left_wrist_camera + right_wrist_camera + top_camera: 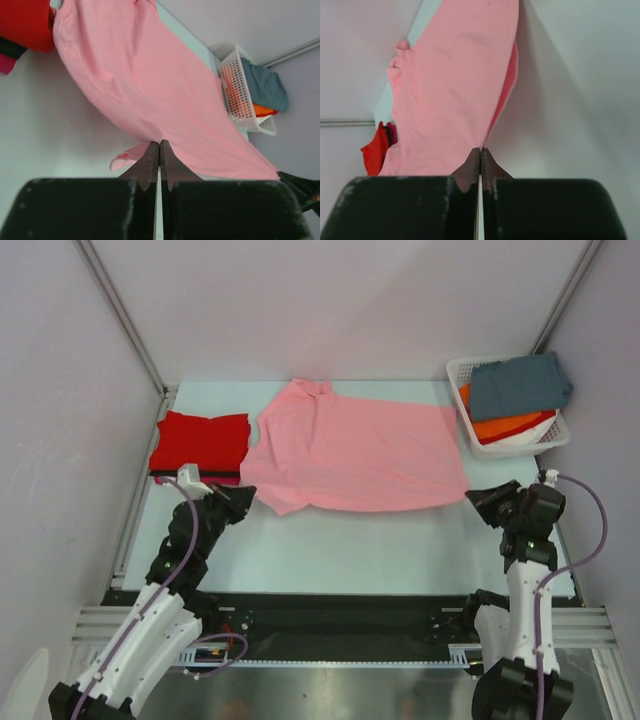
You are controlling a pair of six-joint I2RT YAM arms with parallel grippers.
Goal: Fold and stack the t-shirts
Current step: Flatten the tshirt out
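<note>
Light pink t-shirt (pixel 350 445) is spread out; left gripper (pixel 159 145) and right gripper (pixel 480 150), both fully closed, hold its near corners up

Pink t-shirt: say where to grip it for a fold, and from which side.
Pinch the pink t-shirt at its two near-edge corners, coming from the near side: it is sideways, its near edge raised, collar left, hem right, so that long edge faces the arms. The left gripper and right gripper seem shut on them.

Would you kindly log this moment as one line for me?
left hand: shut on pink t-shirt | right hand: shut on pink t-shirt | red t-shirt: folded, left
</note>
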